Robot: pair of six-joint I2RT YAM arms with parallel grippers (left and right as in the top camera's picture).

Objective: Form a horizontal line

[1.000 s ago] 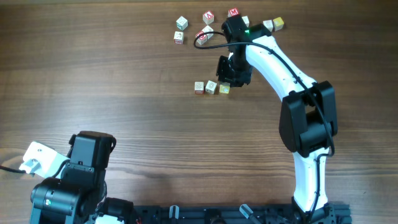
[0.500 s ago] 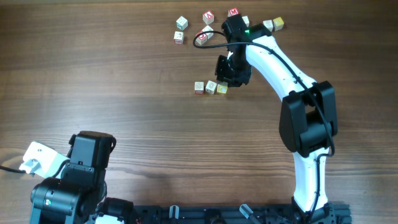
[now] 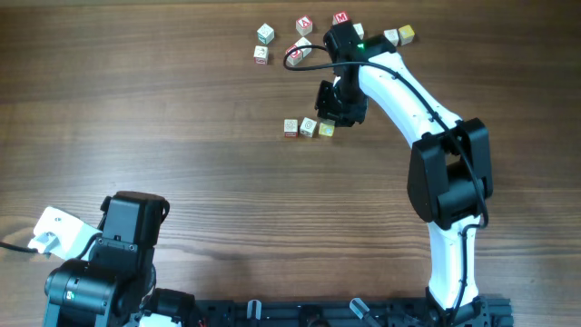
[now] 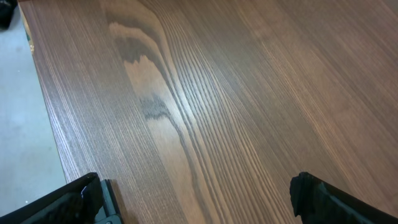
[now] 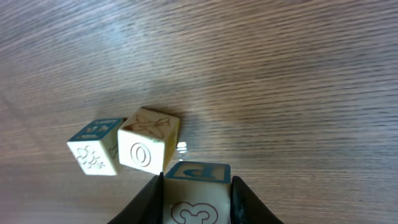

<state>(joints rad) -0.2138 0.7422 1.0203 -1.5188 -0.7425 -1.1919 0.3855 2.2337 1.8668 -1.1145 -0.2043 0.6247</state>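
Note:
Two pale letter cubes form the horizontal line [image 3: 309, 128] on the wooden table. In the right wrist view, a cube with a flower mark [image 5: 93, 149] and a cube marked "O" [image 5: 146, 146] sit side by side. A third cube [image 5: 198, 193], with a "3" and a blue "P" face, is held up, clear of the O cube. My right gripper [image 5: 198, 182] is shut on this third cube, one black finger [image 5: 157, 198] on each side. Seen from overhead, the right gripper [image 3: 332, 114] stands over the row's right end. My left gripper [image 4: 199, 202] is open above bare wood.
Several loose cubes lie at the far edge, among them a white one [image 3: 265, 34], red-faced ones [image 3: 304, 24] [image 3: 341, 18] and a yellowish one [image 3: 406, 34]. The left arm's base [image 3: 109, 263] sits at the near left, beside the table's left edge [image 4: 37, 93].

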